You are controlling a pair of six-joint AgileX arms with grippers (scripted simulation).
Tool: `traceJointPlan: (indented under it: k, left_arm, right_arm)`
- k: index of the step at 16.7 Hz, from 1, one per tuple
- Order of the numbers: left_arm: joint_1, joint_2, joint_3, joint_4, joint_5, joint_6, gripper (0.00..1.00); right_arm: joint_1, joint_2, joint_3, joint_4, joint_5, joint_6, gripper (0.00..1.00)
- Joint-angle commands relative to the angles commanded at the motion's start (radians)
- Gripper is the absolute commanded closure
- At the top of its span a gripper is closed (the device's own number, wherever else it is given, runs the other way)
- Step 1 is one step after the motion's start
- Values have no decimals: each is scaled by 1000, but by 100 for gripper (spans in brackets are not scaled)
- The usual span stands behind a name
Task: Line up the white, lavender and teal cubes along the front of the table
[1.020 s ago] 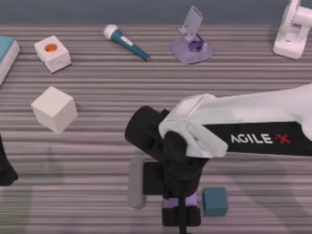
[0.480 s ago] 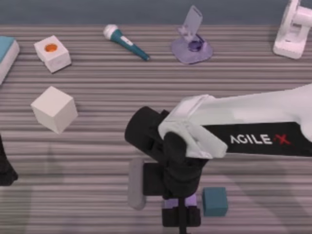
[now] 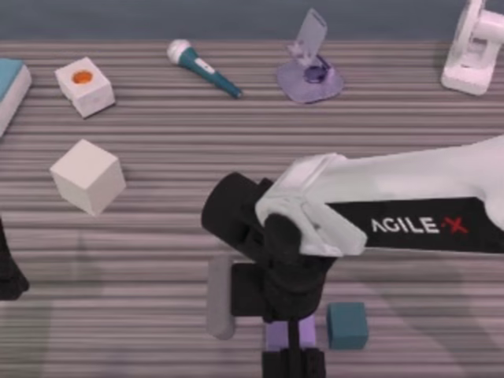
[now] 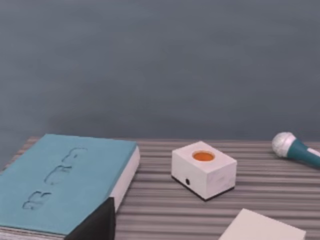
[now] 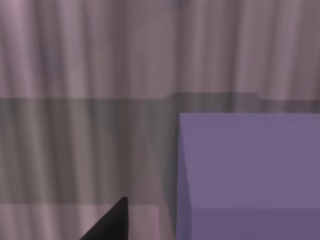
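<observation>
Lavender cube [image 3: 285, 334] square to table edge, beside teal cube [image 3: 347, 325]

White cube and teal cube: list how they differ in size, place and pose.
The white cube is clearly bigger than the teal cube. The white cube sits on the table's left half, farther back; the teal cube is near the front edge, beside the lavender cube under the right gripper. The white cube is turned askew to the table's stripes; the teal cube sits nearly square. Both are plain matte cubes resting flat.
</observation>
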Motion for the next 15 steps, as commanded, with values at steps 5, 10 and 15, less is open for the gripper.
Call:
traceJointPlan:
  k: [5,10,15]
  left_arm:
    - [0,0,0,0,0,0,0]
    - [0,0,0,0,0,0,0]
    - [0,0,0,0,0,0,0]
  right_arm:
    - [-2,-1,0,0,0,0,0]
    - [3,-42,73,-117,0,-2,0]
    - [5,-100,151,-251,-1,-4,0]
